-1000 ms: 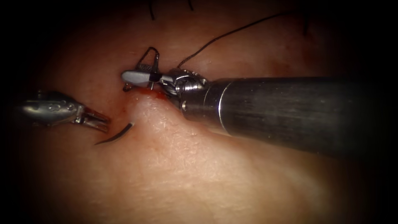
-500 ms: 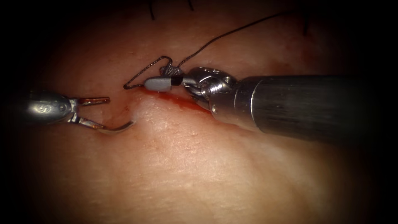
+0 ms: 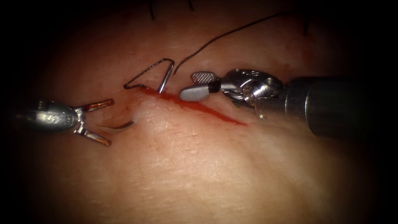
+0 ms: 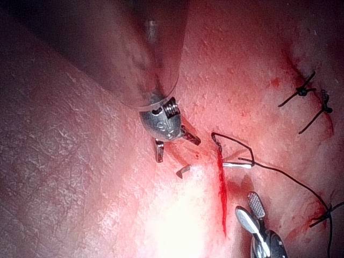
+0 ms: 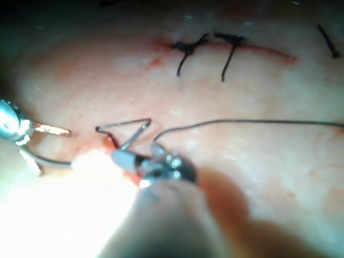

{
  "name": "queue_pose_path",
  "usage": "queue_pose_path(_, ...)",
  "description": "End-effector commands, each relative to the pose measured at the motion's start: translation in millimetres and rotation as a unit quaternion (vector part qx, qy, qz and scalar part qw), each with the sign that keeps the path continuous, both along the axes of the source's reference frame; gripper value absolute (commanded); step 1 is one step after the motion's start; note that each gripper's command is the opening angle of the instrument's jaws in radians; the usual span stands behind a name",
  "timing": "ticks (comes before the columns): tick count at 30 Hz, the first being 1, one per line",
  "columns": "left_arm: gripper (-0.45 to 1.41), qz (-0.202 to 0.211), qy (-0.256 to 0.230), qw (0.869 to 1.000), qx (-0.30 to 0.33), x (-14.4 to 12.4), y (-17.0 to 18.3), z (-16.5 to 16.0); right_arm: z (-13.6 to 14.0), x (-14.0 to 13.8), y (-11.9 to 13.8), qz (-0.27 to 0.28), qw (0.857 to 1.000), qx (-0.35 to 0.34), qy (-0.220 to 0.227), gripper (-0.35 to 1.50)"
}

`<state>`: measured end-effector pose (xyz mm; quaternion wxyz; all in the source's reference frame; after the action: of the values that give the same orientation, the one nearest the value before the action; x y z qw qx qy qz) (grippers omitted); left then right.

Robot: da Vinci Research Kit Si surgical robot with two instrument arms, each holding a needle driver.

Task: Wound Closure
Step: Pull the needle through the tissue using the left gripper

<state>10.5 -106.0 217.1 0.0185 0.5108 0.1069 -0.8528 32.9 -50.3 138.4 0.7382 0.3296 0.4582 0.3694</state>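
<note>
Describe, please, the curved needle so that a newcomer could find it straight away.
Start at the red cut across the pale pork tissue. The curved steel needle passes under its left end: its tip arcs out on the left, between the left tool's open fingers. Unlike the dark, kinked thread, it is a smooth, bright arc.

Surgical practice bench: sutured tissue (image 3: 199, 166) under endoscope light

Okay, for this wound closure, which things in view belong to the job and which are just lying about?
In the job:
left tool, jaws open, holding nothing
right tool, jaws open, holding nothing
curved steel needle, through the tissue, tip out left of the red cut
dark thread

Lying about:
finished black stitches
</note>
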Motion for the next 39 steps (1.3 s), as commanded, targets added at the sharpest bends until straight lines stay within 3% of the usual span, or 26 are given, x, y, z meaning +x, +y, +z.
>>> queue_pose_path(1, 0.96, 0.001, -0.003, 1.000, 0.000, -0.8, -0.8, 0.6, 0.3, -0.9, 0.5, 0.000, 1.000, -0.008, -0.004, 1.33)
queue_pose_path(6, 0.94, -0.016, -0.019, 1.000, -0.003, -2.2, -0.4, 0.5, 0.0, -2.7, 0.9, 0.006, 1.000, -0.026, -0.013, 1.31)
queue_pose_path(14, 0.89, -0.023, -0.038, 0.999, 0.000, -3.7, -0.1, 0.6, 0.9, -1.6, 0.0, 0.011, 0.999, -0.035, -0.012, 1.31)
queue_pose_path(27, 0.74, -0.031, -0.097, 0.995, 0.003, -3.7, -0.1, 0.6, 1.6, -0.8, -0.6, 0.007, 0.998, -0.054, -0.012, 1.31)
queue_pose_path(32, 0.59, -0.033, -0.108, 0.994, -0.001, -3.7, 0.0, 0.6, 1.9, -0.4, -0.8, 0.007, 0.998, -0.058, -0.012, 1.31)
queue_pose_path(36, 0.19, -0.031, -0.110, 0.993, -0.004, -3.7, 0.1, 0.8, 2.1, -0.3, -1.0, 0.007, 0.998, -0.059, -0.012, 1.31)
queue_pose_path(37, -0.03, -0.030, -0.110, 0.993, -0.004, -3.7, 0.1, 0.8, 2.1, -0.3, -1.0, 0.007, 0.998, -0.059, -0.012, 1.31)
queue_pose_path(38, -0.42, -0.027, -0.113, 0.993, -0.003, -3.7, 0.0, 0.7, 2.1, -0.3, -1.0, 0.007, 0.998, -0.059, -0.012, 1.31)
queue_pose_path(39, -0.45, -0.025, -0.115, 0.993, -0.002, -3.7, 0.0, 0.7, 2.1, -0.3, -1.0, 0.007, 0.998, -0.059, -0.012, 1.31)
